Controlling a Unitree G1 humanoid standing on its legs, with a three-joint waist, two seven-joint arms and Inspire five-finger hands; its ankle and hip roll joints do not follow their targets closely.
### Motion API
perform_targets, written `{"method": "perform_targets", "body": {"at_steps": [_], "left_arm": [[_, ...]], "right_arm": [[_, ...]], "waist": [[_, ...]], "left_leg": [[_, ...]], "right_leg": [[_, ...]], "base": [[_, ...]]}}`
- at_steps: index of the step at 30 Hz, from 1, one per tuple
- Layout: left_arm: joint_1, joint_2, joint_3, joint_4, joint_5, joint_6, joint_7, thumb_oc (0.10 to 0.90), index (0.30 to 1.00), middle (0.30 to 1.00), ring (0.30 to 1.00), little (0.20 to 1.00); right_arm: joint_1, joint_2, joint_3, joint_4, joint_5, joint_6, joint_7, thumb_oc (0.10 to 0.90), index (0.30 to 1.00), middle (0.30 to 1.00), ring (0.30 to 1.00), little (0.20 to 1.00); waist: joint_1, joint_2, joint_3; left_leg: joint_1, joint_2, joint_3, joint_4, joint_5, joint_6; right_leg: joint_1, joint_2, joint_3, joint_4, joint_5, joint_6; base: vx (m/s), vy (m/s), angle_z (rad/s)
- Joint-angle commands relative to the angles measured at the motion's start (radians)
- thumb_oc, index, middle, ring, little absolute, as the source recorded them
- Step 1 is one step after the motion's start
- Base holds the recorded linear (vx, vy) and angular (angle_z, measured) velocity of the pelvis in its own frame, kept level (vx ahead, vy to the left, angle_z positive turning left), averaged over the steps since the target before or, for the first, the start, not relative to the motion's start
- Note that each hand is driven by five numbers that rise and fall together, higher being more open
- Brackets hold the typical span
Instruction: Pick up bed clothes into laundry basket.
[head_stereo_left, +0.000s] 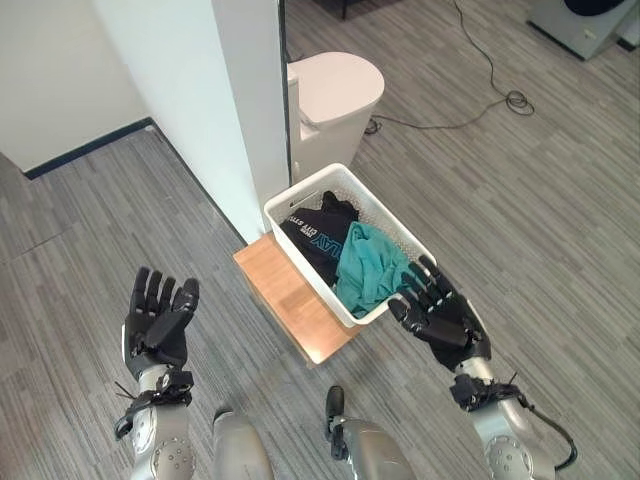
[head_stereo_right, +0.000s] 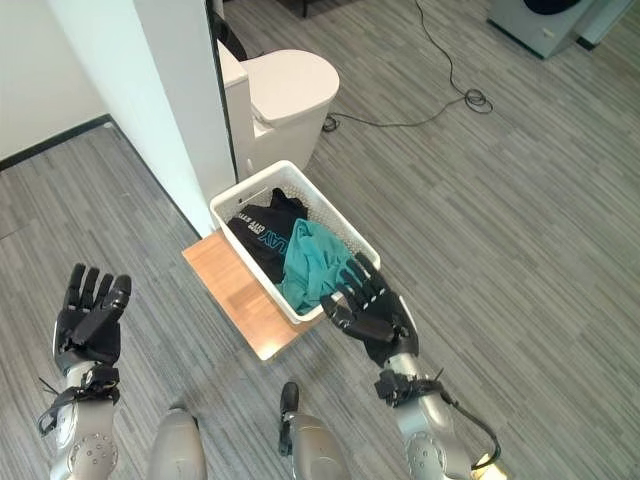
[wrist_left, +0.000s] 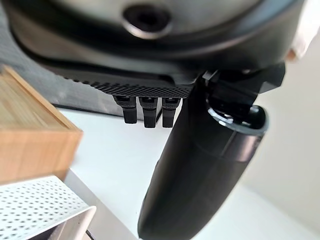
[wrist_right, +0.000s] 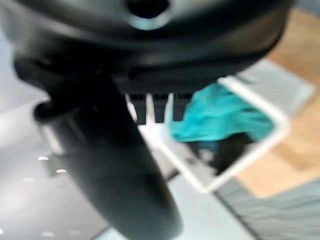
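Clothes (head_stereo_left: 345, 250) in white basket (head_stereo_left: 395, 225); both hands' fingers spread, empty; left wrist view: wooden board's edge (wrist_left: 30, 135)

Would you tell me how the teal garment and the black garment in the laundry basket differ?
The teal garment is plain, while the black garment carries light print. The teal garment is bunched at the basket's near end, close to the right hand; the black garment fills the far end, toward the wall. The teal garment lies partly on top of the black garment. Both are crumpled inside the white laundry basket, held by neither the right hand nor the left hand.
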Motion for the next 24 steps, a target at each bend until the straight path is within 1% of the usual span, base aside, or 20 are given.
{"method": "perform_targets", "body": {"at_steps": [1, 2, 3, 5, 6, 7, 8, 9, 12, 13, 14, 15, 16, 17, 18, 19, 20, 22, 23, 24], "left_arm": [[0.009, 0.038, -0.028, -0.193, 0.046, -0.080, -0.070, 0.800, 0.900, 0.900, 0.900, 0.900], [-0.007, 0.031, -0.069, -0.176, 0.026, -0.073, -0.090, 0.800, 0.900, 0.900, 0.900, 0.900], [-0.022, 0.030, -0.087, -0.176, 0.021, -0.074, -0.098, 0.800, 0.900, 0.900, 0.900, 0.900], [-0.057, 0.025, -0.126, -0.164, 0.012, -0.073, -0.105, 0.800, 0.900, 0.900, 0.900, 0.900], [-0.082, 0.028, -0.151, -0.168, 0.014, -0.076, -0.100, 0.800, 0.900, 0.900, 0.900, 0.900], [-0.084, 0.028, -0.153, -0.168, 0.015, -0.076, -0.098, 0.800, 0.900, 0.900, 0.900, 0.900], [-0.131, 0.040, -0.186, -0.181, 0.016, -0.082, -0.092, 0.800, 0.900, 0.900, 0.900, 0.900], [-0.172, 0.054, -0.194, -0.185, 0.041, -0.096, -0.069, 0.800, 0.900, 0.900, 0.900, 0.900], [-0.149, 0.060, -0.166, -0.158, 0.067, -0.091, -0.047, 0.800, 0.900, 0.900, 0.900, 0.900], [-0.148, 0.061, -0.166, -0.158, 0.067, -0.091, -0.047, 0.800, 0.900, 0.900, 0.900, 0.900], [-0.091, 0.056, -0.125, -0.143, 0.053, -0.093, -0.047, 0.800, 0.900, 0.900, 0.900, 0.900], [-0.071, 0.063, -0.104, -0.120, 0.068, -0.097, -0.048, 0.800, 0.900, 0.900, 0.900, 0.900], [-0.062, 0.073, -0.098, -0.115, 0.064, -0.098, -0.058, 0.800, 0.900, 0.900, 0.900, 0.900], [-0.060, 0.085, -0.092, -0.113, 0.072, -0.104, -0.056, 0.800, 0.900, 0.900, 0.900, 0.900], [-0.060, 0.085, -0.092, -0.114, 0.072, -0.104, -0.056, 0.800, 0.900, 0.900, 0.900, 0.900], [-0.049, 0.106, -0.085, -0.097, 0.082, -0.105, -0.057, 0.800, 0.900, 0.900, 0.900, 0.900], [-0.043, 0.116, -0.079, -0.101, 0.105, -0.104, -0.050, 0.800, 0.900, 0.900, 0.900, 0.900], [-0.032, 0.129, -0.068, -0.115, 0.146, -0.099, -0.043, 0.800, 0.900, 0.900, 0.900, 0.900], [-0.035, 0.129, -0.066, -0.108, 0.145, -0.099, -0.039, 0.800, 0.900, 0.900, 0.900, 0.900], [-0.036, 0.116, -0.071, -0.113, 0.136, -0.103, -0.034, 0.800, 0.900, 0.900, 0.900, 0.900]], "right_arm": [[0.067, -0.026, 0.007, -0.082, 0.047, -0.083, 0.027, 0.800, 0.900, 0.900, 0.900, 0.900], [0.087, -0.023, 0.008, -0.072, 0.044, -0.085, 0.030, 0.800, 0.900, 0.900, 0.900, 0.900], [0.096, -0.023, 0.003, -0.075, 0.042, -0.090, 0.035, 0.800, 0.900, 0.900, 0.900, 0.900], [0.108, -0.016, 0.005, -0.071, 0.059, -0.100, 0.043, 0.800, 0.900, 0.900, 0.900, 0.900], [0.111, -0.013, 0.007, -0.071, 0.070, -0.114, 0.041, 0.800, 0.900, 0.900, 0.900, 0.900], [0.110, -0.012, 0.005, -0.070, 0.071, -0.115, 0.042, 0.800, 0.900, 0.900, 0.900, 0.900], [0.101, -0.017, 0.022, -0.070, 0.088, -0.122, 0.042, 0.800, 0.900, 0.900, 0.900, 0.900], [0.092, -0.025, 0.048, -0.055, 0.073, -0.120, 0.037, 0.800, 0.900, 0.900, 0.900, 0.900], [0.097, -0.009, 0.063, -0.035, 0.038, -0.091, 0.030, 0.800, 0.900, 0.900, 0.900, 0.900], [0.097, -0.008, 0.063, -0.035, 0.037, -0.091, 0.030, 0.800, 0.900, 0.900, 0.900, 0.900], [0.105, -0.001, 0.079, -0.012, 0.012, -0.072, 0.055, 0.800, 0.900, 0.900, 0.900, 0.900], [0.116, -0.005, 0.070, -0.015, -0.040, -0.074, 0.060, 0.800, 0.900, 0.900, 0.900, 0.900], [0.125, 0.000, 0.061, -0.024, -0.048, -0.067, 0.058, 0.800, 0.900, 0.900, 0.900, 0.900], [0.128, 0.007, 0.049, -0.025, -0.039, -0.068, 0.056, 0.800, 0.900, 0.900, 0.900, 0.900], [0.128, 0.007, 0.049, -0.025, -0.039, -0.068, 0.056, 0.800, 0.900, 0.900, 0.900, 0.900], [0.126, 0.016, 0.021, -0.028, -0.049, -0.072, 0.044, 0.800, 0.900, 0.900, 0.900, 0.900], [0.126, 0.014, 0.012, -0.029, -0.065, -0.070, 0.045, 0.800, 0.900, 0.900, 0.900, 0.900], [0.111, 0.011, 0.001, -0.029, -0.084, -0.068, 0.039, 0.800, 0.900, 0.900, 0.900, 0.900], [0.094, 0.013, -0.001, -0.027, -0.085, -0.071, 0.033, 0.800, 0.900, 0.900, 0.900, 0.900], [0.062, 0.013, 0.014, -0.030, -0.075, -0.075, 0.023, 0.800, 0.900, 0.900, 0.900, 0.900]], "waist": [[-0.076, 0.093, -0.183], [-0.115, 0.160, -0.207], [-0.130, 0.176, -0.219], [-0.143, 0.195, -0.225], [-0.148, 0.201, -0.222], [-0.153, 0.201, -0.223], [-0.164, 0.213, -0.197], [-0.161, 0.197, -0.165], [-0.141, 0.175, -0.122], [-0.142, 0.173, -0.122], [-0.117, 0.159, -0.099], [-0.122, 0.156, -0.085], [-0.119, 0.150, -0.078], [-0.124, 0.142, -0.075], [-0.123, 0.141, -0.075], [-0.113, 0.154, -0.083], [-0.106, 0.157, -0.096], [-0.095, 0.150, -0.122], [-0.090, 0.143, -0.136], [-0.060, 0.127, -0.168]], "left_leg": [[0.315, 0.080, 0.127, -0.240, -0.033, -0.079], [0.420, 0.085, 0.238, -0.379, -0.061, -0.116], [0.447, 0.077, 0.301, -0.433, -0.094, -0.122], [0.452, 0.052, 0.376, -0.464, -0.143, -0.129], [0.445, 0.031, 0.390, -0.505, -0.179, -0.124], [0.442, 0.030, 0.384, -0.508, -0.179, -0.123], [0.454, -0.017, 0.428, -0.688, -0.354, -0.054], [0.459, -0.099, 0.389, -0.837, -0.518, 0.059], [0.493, -0.166, 0.309, -0.982, -0.498, 0.119], [0.495, -0.168, 0.308, -0.984, -0.496, 0.120], [0.500, -0.179, 0.276, -1.021, -0.471, 0.148], [0.488, -0.167, 0.243, -1.023, -0.463, 0.148], [0.474, -0.167, 0.217, -1.024, -0.457, 0.151], [0.440, -0.174, 0.164, -1.016, -0.427, 0.151], [0.440, -0.175, 0.164, -1.015, -0.427, 0.152], [0.391, -0.184, 0.053, -1.011, -0.393, 0.161], [0.370, -0.187, 0.009, -1.009, -0.378, 0.167], [0.355, -0.192, -0.029, -1.005, -0.369, 0.173], [0.349, -0.199, -0.047, -1.010, -0.360, 0.172], [0.319, -0.220, -0.056, -1.009, -0.345, 0.170]], "right_leg": [[0.060, 0.080, -0.127, -0.075, -0.130, 0.103], [0.048, 0.128, -0.245, -0.056, -0.187, 0.087], [0.038, 0.132, -0.307, -0.059, -0.199, 0.083], [0.008, 0.122, -0.422, -0.057, -0.203, 0.076], [-0.018, 0.108, -0.479, -0.052, -0.192, 0.080], [-0.019, 0.104, -0.486, -0.050, -0.192, 0.082], [-0.088, 0.027, -0.602, -0.026, -0.149, 0.105], [-0.148, -0.087, -0.668, -0.008, -0.052, 0.175], [-0.166, -0.188, -0.670, 0.062, 0.066, 0.278], [-0.165, -0.190, -0.670, 0.063, 0.066, 0.279], [-0.213, -0.220, -0.543, 0.159, 0.105, 0.336], [-0.251, -0.197, -0.374, 0.197, 0.115, 0.369], [-0.269, -0.172, -0.238, 0.214, 0.104, 0.376], [-0.257, -0.136, -0.086, 0.204, 0.105, 0.363], [-0.258, -0.137, -0.084, 0.206, 0.104, 0.363], [-0.196, -0.070, 0.112, 0.268, 0.044, 0.343], [-0.160, -0.055, 0.148, 0.303, 0.013, 0.327], [-0.082, -0.028, 0.192, 0.281, -0.035, 0.306], [-0.038, 0.004, 0.236, 0.241, -0.079, 0.300], [0.039, 0.012, 0.246, 0.080, -0.107, 0.280]], "base": [[-0.09, -0.180, 2.02], [-0.18, -0.168, 1.91], [-0.25, -0.160, 3.15], [-0.33, -0.091, 2.58], [-0.27, -0.044, 1.04], [-0.55, 0.025, 1.85], [-0.82, 0.227, 2.91], [-0.99, 0.315, 3.56], [-0.39, 0.274, 2.41], [-0.34, 0.218, 0.96], [-0.37, 0.085, 0.67], [-0.44, 0.083, 0.82], [-0.38, -0.062, 1.15], [-0.24, -0.041, 1.45], [-0.32, 0.021, 1.91], [-0.21, 0.079, 1.90], [-0.21, 0.082, 1.96], [-0.06, 0.010, 1.80], [-0.11, -0.010, 1.34], [-0.09, -0.006, 0.74]]}}
